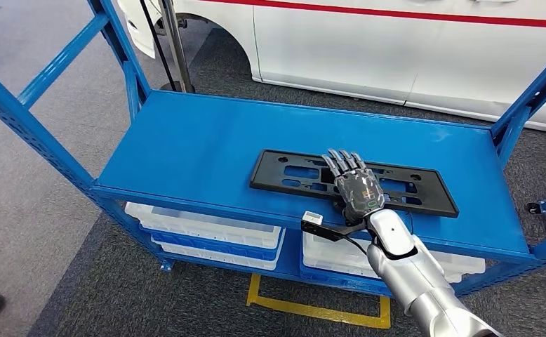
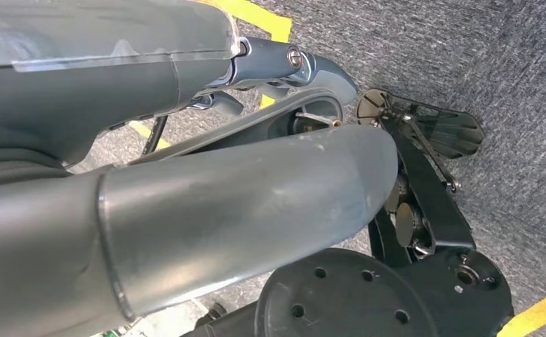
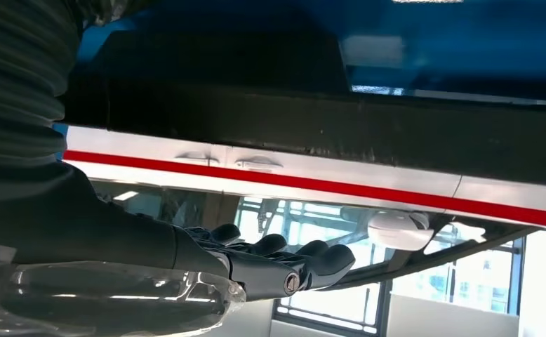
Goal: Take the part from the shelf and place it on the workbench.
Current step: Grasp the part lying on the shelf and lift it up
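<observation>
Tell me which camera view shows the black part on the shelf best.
The head view: the whole black part lies flat on the blue shelf, with the right hand over its middle. The right wrist view gives just a dark, edge-on band of it at close range. The left wrist view faces the floor beside the left hand.

The part (image 1: pixel 354 184) lies flat on the shelf (image 1: pixel 207 151), toward its right front. The right hand (image 1: pixel 354 186) is above the part. Bins (image 1: pixel 203 228) sit on the level below. A vehicle (image 1: pixel 396 49) stands behind the shelf.
</observation>
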Tool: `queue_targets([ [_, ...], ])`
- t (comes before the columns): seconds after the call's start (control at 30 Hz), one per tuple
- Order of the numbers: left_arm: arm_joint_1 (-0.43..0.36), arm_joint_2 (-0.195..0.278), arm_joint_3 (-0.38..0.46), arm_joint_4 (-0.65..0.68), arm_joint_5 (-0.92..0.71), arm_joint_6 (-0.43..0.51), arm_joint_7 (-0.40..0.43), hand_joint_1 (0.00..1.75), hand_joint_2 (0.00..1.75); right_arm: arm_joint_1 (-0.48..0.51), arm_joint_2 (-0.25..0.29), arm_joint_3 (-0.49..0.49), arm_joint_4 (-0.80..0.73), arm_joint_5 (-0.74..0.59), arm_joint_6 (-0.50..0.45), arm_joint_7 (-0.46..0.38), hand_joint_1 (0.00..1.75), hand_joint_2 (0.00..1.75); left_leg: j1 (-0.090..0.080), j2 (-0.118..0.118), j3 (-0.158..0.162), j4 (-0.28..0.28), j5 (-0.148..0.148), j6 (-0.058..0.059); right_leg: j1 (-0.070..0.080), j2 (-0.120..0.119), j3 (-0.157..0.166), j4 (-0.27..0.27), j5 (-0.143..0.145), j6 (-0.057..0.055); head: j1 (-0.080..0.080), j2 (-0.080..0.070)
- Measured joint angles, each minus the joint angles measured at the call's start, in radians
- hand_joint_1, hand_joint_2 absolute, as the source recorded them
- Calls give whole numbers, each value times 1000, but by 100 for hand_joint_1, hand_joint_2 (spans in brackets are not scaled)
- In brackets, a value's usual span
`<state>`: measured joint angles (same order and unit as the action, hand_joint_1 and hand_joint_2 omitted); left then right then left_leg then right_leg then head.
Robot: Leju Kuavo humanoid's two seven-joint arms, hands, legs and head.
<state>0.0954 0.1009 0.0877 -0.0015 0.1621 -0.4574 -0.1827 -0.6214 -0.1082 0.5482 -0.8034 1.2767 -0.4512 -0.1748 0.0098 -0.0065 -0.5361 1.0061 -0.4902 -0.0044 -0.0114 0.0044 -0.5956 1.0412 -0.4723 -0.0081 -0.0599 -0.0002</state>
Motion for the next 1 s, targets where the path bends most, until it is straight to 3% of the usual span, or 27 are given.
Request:
queue_targets([
  [0.03, 0, 0, 0, 0, 1, 0, 0, 0, 0, -2, 2, 0, 6, 6, 0, 4, 158, 175, 0, 0, 0, 0, 0, 0, 0, 0, 0, 0, 0, 0, 0, 0],
  [0.07, 0, 0, 0, 0, 2, 1, 0, 0, 0, -3, 3, 0, 11, 13, 1, 7, 169, 175, 0, 0, 0, 0, 0, 0, 0, 0, 0, 0, 0, 0, 0, 0],
  [0.87, 0, -5, 0, 0, 15, -6, -3, 0, 0, -4, 17, 0, 35, 11, 37, -23, 175, 175, 0, 0, 0, 0, 0, 0, 0, 0, 0, 0, 0, 0, 0, 0],
  [1.0, 0, -5, 0, 0, 15, -6, -4, 0, 175, -5, 18, 0, 35, 11, 37, -24, 175, 175, 0, 0, 0, 0, 0, 0, 0, 0, 0, 0, 0, 0, 0, 0],
])
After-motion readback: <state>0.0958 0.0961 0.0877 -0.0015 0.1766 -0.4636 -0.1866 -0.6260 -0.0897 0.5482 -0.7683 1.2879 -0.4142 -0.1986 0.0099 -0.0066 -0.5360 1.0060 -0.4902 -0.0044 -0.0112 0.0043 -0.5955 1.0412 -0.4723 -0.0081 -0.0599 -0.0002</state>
